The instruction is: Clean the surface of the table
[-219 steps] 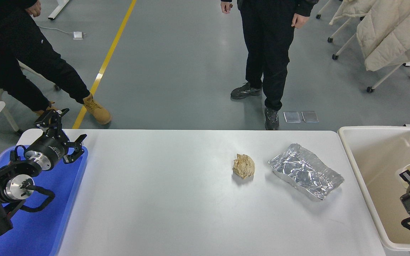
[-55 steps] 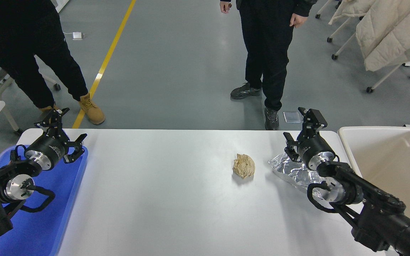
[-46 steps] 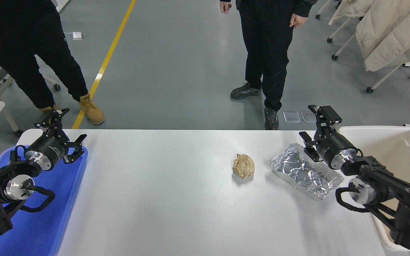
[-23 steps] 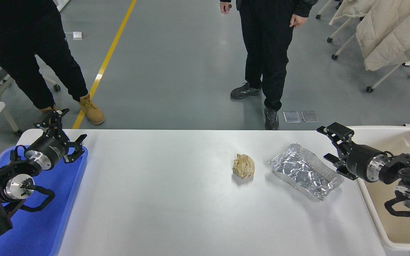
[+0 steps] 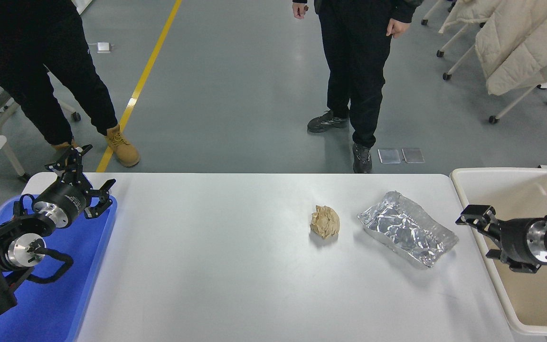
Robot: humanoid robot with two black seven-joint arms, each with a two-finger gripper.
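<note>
The table surface (image 5: pixel 231 266) is a wide white tabletop. A crumpled brown paper ball (image 5: pixel 325 222) lies on it right of centre. A crinkled silver foil container (image 5: pixel 406 229) lies just right of the ball. My right gripper (image 5: pixel 476 233) comes in from the right edge and points left. It is open and empty, above the left rim of the cream bin, a short way right of the foil and apart from it. My left gripper (image 5: pixel 88 176) is parked open and empty at the lower left, above the blue tray.
A cream plastic bin (image 5: pixel 515 190) stands against the table's right end. A blue tray (image 5: pixel 55 304) lies at the left end under the left arm. Two people in dark clothes stand on the floor beyond the far edge, one at the centre (image 5: pixel 356 71), one at the left (image 5: pixel 41 61).
My right arm has swung back to the right, from above the foil container's far end to over the bin's rim, still open and empty. The foil, the ball and the left arm have not moved.
</note>
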